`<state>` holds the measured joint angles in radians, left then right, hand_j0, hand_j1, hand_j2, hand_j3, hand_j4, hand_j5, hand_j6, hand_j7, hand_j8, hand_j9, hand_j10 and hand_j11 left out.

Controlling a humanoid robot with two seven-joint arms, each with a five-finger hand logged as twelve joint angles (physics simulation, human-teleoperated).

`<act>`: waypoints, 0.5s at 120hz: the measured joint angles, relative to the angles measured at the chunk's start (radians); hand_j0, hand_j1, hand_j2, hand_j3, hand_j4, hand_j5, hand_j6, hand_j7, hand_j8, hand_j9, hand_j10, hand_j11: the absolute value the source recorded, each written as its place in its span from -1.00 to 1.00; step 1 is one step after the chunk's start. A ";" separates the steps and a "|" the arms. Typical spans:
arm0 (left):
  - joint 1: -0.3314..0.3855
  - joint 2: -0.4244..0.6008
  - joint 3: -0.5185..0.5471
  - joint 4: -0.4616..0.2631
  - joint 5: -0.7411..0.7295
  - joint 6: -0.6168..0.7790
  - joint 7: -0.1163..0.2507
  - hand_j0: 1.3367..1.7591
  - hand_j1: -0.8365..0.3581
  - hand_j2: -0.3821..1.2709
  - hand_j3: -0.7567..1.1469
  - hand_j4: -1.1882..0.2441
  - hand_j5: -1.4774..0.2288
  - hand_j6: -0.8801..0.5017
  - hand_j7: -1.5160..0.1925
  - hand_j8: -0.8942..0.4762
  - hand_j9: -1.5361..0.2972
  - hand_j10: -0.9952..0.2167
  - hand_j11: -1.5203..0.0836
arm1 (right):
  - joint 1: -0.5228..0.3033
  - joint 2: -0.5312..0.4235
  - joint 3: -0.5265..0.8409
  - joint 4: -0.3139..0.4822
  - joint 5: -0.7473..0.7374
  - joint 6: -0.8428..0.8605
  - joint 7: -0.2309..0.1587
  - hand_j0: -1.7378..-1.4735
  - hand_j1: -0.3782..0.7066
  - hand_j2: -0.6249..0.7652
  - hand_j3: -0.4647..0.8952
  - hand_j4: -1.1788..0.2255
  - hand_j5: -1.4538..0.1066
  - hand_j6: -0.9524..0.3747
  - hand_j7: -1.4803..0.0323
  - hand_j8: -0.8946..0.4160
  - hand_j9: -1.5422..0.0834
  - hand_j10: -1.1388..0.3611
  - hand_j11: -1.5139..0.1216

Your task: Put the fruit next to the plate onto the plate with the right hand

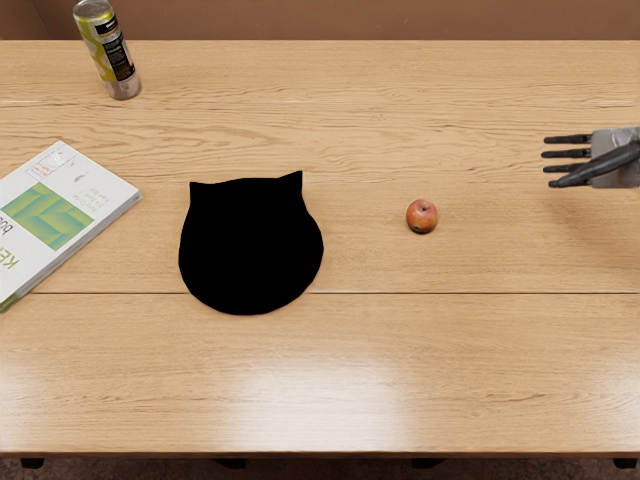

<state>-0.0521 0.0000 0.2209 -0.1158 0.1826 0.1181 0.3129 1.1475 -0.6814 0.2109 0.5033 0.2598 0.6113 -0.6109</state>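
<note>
A: Where is the apple [422, 215]?
B: On the table [400, 380], right of the black plate [250, 255], apart from it.
A: And the right hand [598, 160]?
B: Far right edge, fingers extended (grasping nothing).

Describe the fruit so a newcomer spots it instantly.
On the wooden table, find the black cat-eared plate near the middle. To its right, not touching, lies the apple: small, round, red, unlike the flat book and tall can at far left.

The book [55, 215] and right hand [603, 158] run off the picture's edges.
</note>
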 joint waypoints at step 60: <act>0.000 0.000 0.000 0.000 0.000 0.000 0.000 0.52 0.96 -0.53 -0.21 0.64 0.71 0.25 0.75 0.28 0.66 0.62 0.87 | 0.228 0.284 -0.267 0.027 -0.435 -0.033 0.000 -0.40 -0.95 -0.10 -0.32 0.68 0.86 0.44 0.96 0.37 0.90 0.52 0.85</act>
<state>-0.0522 0.0000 0.2207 -0.1153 0.1826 0.1181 0.3129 1.3759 -0.3978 -0.0565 0.5308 -0.1752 0.5782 -0.6109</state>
